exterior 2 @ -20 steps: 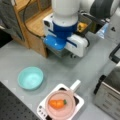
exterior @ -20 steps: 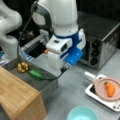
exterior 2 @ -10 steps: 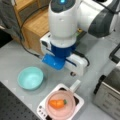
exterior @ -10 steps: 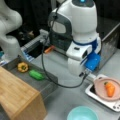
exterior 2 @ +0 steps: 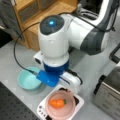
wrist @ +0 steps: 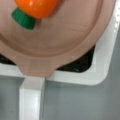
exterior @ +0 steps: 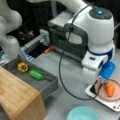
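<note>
Orange and small, the toy carrot (wrist: 37, 6) with its green top is seen lying inside the pink bowl (wrist: 62, 42), at the very top of the wrist view. In both front views the carrot (exterior 2: 57, 103) is found low down in the frame, near the middle of the bowl (exterior 2: 53, 113). The bowl is set on a white tray (wrist: 100, 70) with a dark middle, and a white handle is seen sticking out toward the bottom of the wrist view. The gripper (exterior: 101, 83) is held above the bowl's edge, at the lower right of a front view, still well above the carrot (exterior: 109, 89) and short of it. Whether the jaws are wide or narrow cannot be told, and nothing is seen held in them. The step in hand is judged to be a hover over the bowl. For a grab, the gripper would need to be lined up over the carrot's fat middle and brought down without the bowl's rim being bumped. A teal bowl (exterior 2: 26, 81) is seen nearby on the grey table (exterior: 70, 72). Farther off, at the left of a front view, a green toy (exterior: 36, 75) and a yellow toy (exterior: 23, 67) are kept in a grey tray (exterior: 47, 86), beside a wooden box (exterior: 17, 97).
</note>
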